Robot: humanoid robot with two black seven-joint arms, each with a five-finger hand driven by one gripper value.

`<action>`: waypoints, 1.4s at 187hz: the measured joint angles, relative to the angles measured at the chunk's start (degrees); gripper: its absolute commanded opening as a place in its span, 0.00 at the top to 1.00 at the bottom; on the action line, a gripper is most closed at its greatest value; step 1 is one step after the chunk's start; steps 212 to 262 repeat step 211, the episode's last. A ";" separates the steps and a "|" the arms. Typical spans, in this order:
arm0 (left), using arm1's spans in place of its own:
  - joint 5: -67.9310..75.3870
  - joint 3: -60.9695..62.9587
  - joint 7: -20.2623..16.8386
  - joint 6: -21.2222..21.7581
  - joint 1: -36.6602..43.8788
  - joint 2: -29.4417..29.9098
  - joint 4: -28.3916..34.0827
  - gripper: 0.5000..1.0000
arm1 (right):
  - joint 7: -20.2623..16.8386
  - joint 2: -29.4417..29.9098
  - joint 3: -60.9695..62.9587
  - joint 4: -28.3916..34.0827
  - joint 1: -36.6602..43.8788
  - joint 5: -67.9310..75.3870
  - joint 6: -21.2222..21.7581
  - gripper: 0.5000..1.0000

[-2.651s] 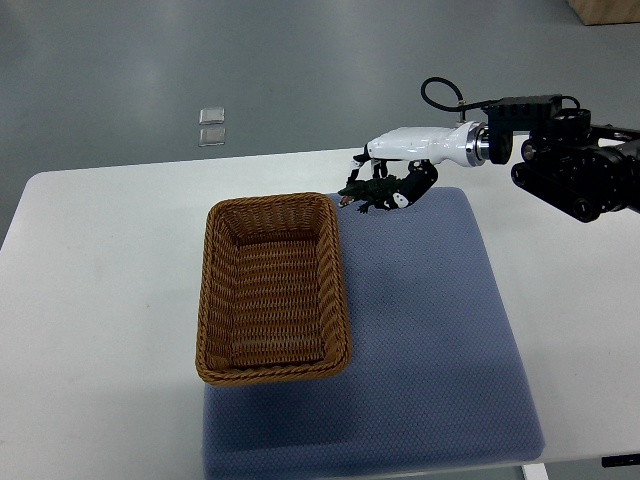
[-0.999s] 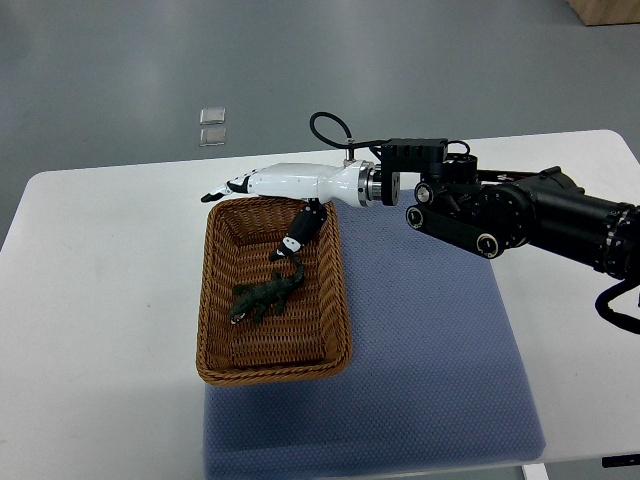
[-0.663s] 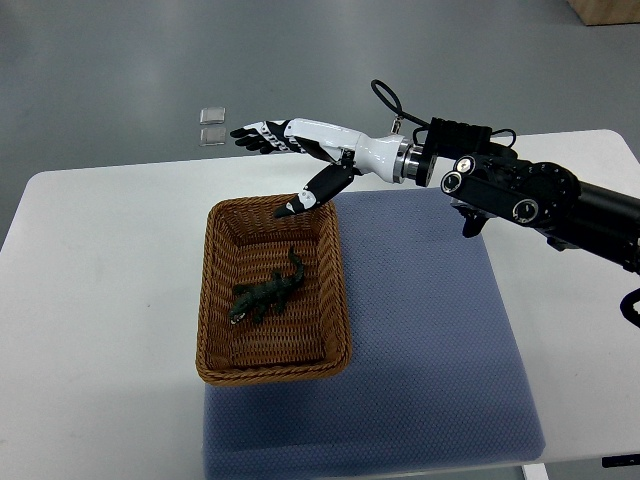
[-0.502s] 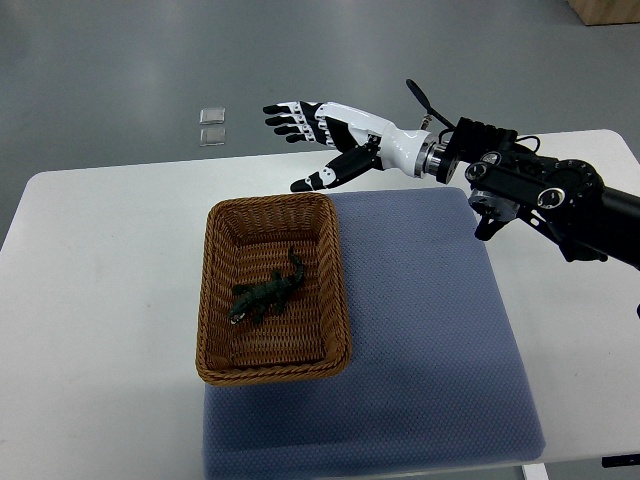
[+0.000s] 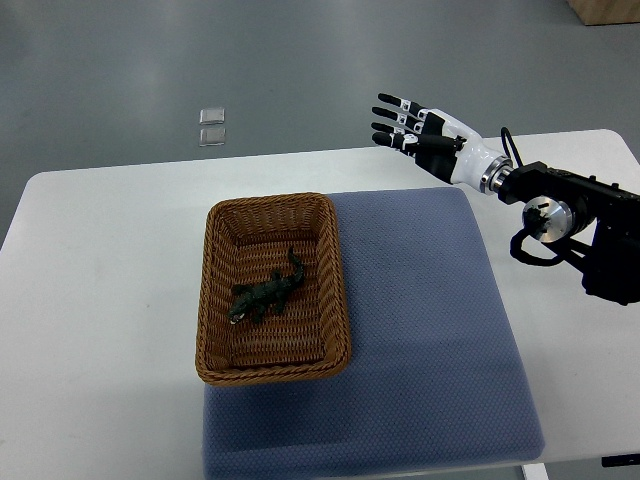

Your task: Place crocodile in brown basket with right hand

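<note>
A dark green toy crocodile (image 5: 266, 292) lies inside the brown wicker basket (image 5: 216, 300), near its middle, head toward the lower left. My right hand (image 5: 418, 130) is raised over the table's far edge, well to the right of the basket. Its fingers (image 5: 394, 127) are spread and hold nothing. The black forearm (image 5: 580, 215) enters from the right edge. The left arm does not show.
The basket stands on the left edge of a blue-grey mat (image 5: 430, 340) on a white table (image 5: 100, 300). Two small clear squares (image 5: 211, 126) lie on the grey floor beyond the table.
The right hand carried the crocodile over the basket and let it go there. Since then it has drawn back to the right and upward, fingers spread. The crocodile lies still.
</note>
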 measured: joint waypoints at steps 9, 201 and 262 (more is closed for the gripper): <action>0.00 0.00 0.00 0.00 0.00 0.00 0.00 0.00 | -1.43 -0.01 1.22 -0.14 -1.03 2.00 0.00 0.14; 0.00 0.00 0.00 0.00 0.00 0.00 0.00 0.00 | -2.86 0.14 3.44 -5.34 -4.44 3.93 1.50 0.14; 0.00 0.00 0.00 0.00 0.00 0.00 0.00 0.00 | -2.86 0.14 3.44 -5.48 -4.56 3.96 1.50 0.14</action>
